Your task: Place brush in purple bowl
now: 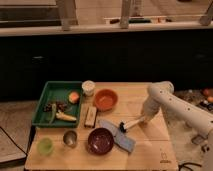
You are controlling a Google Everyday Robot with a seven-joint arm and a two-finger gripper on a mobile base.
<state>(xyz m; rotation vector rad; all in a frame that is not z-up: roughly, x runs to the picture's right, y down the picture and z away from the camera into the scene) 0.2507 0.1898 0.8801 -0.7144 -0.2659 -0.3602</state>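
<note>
Camera view: the gripper (144, 118) hangs low over the right half of the wooden table (150, 150), at the pale handle end of the brush (131, 123) — whether the claw grips the handle, or how wide it stands, I cannot tell. The brush's dark head points front-left, beside the blue sponge (120, 136). The purple bowl (100, 140) sits near the front edge, left of the sponge — empty.

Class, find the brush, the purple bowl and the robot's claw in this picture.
brush (132, 123), camera view, middle of its pale handle.
purple bowl (101, 141), camera view, bare glossy inside.
claw (144, 118), camera view, its tip, by the handle's right end.
</note>
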